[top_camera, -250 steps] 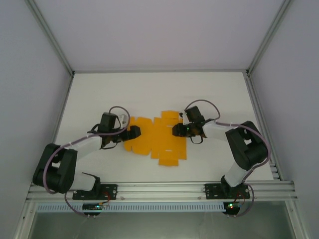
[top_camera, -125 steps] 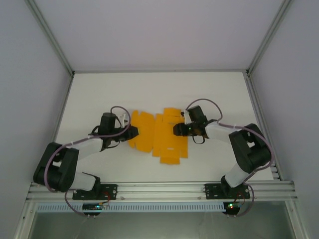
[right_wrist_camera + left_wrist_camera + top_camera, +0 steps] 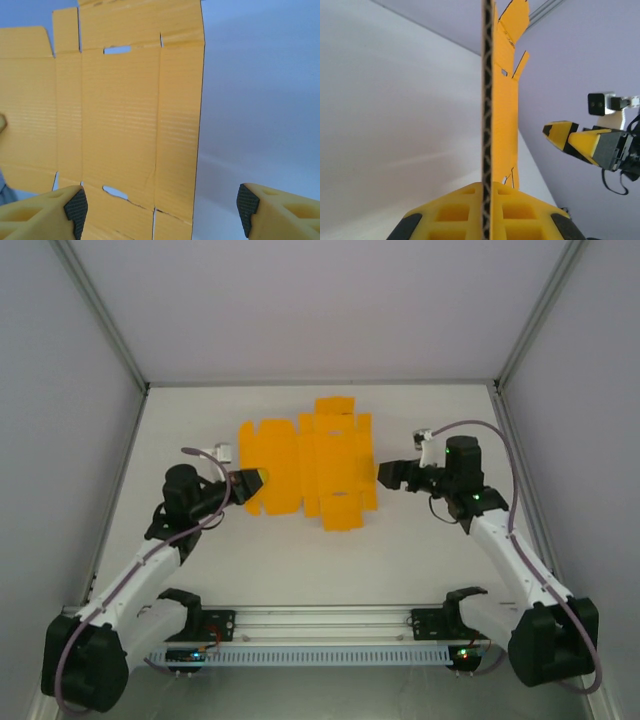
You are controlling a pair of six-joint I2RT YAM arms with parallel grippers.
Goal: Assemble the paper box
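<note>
Corrugated paper box (image 3: 501, 115) edge, unreadable overhead, sits clamped between left fingers (image 3: 450, 215).

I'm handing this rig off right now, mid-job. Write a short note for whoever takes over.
Left pincer: shut on the left edge of the paper box.
Right pincer: open, near the sheet's right edge, gripping nothing.
The box: a flat, unfolded sheet over the middle of the table.
Done: no fold made yet.
Left: fold up walls and flaps, lock them.
</note>
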